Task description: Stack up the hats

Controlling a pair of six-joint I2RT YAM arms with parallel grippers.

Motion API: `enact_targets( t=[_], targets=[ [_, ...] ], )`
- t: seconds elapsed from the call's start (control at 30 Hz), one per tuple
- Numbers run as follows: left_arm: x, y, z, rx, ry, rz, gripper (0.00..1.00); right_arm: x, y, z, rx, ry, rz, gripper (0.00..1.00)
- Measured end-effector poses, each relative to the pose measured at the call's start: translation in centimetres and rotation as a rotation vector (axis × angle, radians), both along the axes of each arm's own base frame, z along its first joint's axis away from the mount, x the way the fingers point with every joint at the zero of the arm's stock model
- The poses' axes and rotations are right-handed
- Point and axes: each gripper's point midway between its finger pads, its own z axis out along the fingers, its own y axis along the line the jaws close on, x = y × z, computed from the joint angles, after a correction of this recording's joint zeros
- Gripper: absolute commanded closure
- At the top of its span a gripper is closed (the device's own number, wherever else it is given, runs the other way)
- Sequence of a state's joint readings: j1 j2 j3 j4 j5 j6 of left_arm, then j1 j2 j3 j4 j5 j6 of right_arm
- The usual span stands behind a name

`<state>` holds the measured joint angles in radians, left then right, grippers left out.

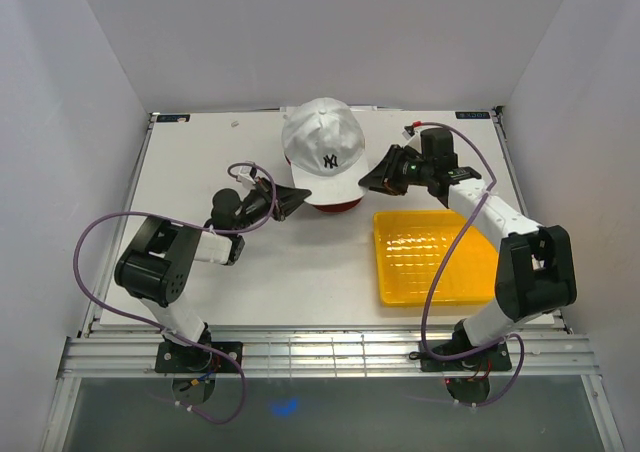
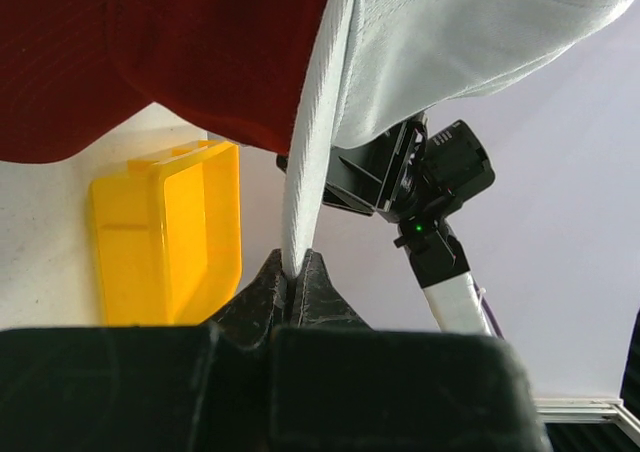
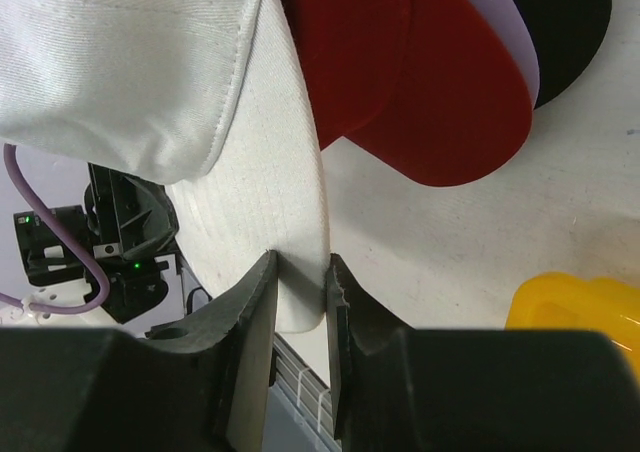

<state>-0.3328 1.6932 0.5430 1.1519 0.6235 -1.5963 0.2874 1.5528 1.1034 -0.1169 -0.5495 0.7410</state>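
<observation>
A white worktop point(image 1: 300, 272) stands boxed in by plain white walls: a left wall point(image 1: 70, 122), a back wall point(image 1: 330, 32) and a right wall point(image 1: 590, 122). The light is soft and even, casting faint shadows. A ribbed metal rail point(image 1: 330, 357) runs along the near edge, and below it lies a grey-green surface point(image 1: 400, 417) with a small blue mark point(image 1: 285, 407).

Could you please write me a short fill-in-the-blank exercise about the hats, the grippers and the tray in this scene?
1. The white hat on top of the stack bears a dark ____ logo.
2. The left gripper and the right gripper are each shut on its ____.
3. The hat directly beneath it is ____.
4. The tray near the right arm is ____.

Missing words: NY; brim; red; yellow.
</observation>
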Motion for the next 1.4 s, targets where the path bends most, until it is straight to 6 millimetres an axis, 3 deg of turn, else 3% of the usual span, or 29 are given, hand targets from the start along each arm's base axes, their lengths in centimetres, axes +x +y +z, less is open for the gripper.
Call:
enact_targets(
  t=[0.7,1.4],
  targets=[
    [0.2,-0.4,-3.7,0.066,0.069,-0.001,1.00,0.4,-0.4,-3.1,-0.071,0.027,0.011,0.80],
    [0.5,-0.7,-5.4,0.104,0.102,-0.009,1.00,0.7,-0.8,-4.5,-0.120,0.054,0.008,0.80]
  ],
)
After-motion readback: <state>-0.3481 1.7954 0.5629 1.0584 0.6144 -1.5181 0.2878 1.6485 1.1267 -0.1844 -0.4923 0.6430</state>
